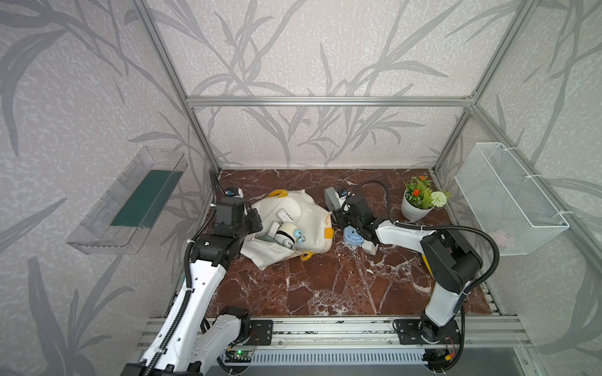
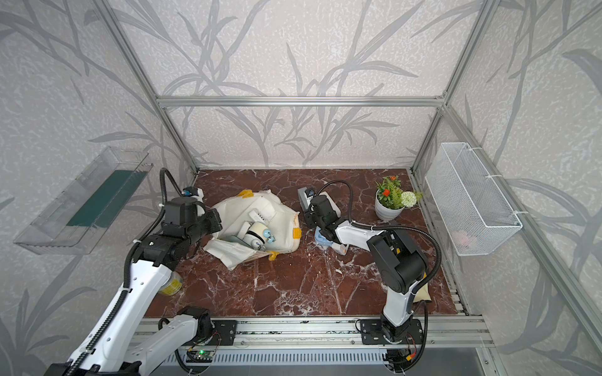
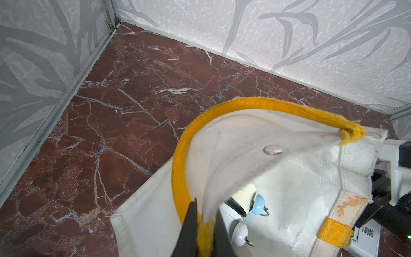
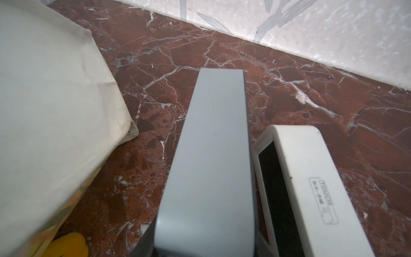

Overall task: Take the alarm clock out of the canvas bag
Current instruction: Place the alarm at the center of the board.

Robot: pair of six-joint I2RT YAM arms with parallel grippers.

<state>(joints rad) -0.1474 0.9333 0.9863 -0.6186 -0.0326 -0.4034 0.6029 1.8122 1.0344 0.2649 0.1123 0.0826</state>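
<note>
Only the left wrist view shows the left hand [image 3: 205, 233] pinched shut on the yellow handle [image 3: 178, 169] of the canvas bag [image 1: 312, 213], with the alarm clock [image 3: 244, 200] inside the bag's mouth. Right wrist view: the right hand [image 1: 338, 208] grips a grey block [image 4: 211, 155] beside the bag.

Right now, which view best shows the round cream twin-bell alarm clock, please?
Both top views: the alarm clock lies exposed in the cream canvas bag. Left wrist: half hidden by cloth. Right wrist: absent.

My tabletop [image 1: 325, 286] is red-brown marble, white-veined; the canvas bag [image 1: 309, 211] cream with yellow handles [image 3: 255, 105]; a plain grey block [image 4: 211, 155]; leaf-patterned grey walls [image 1: 293, 48].
</note>
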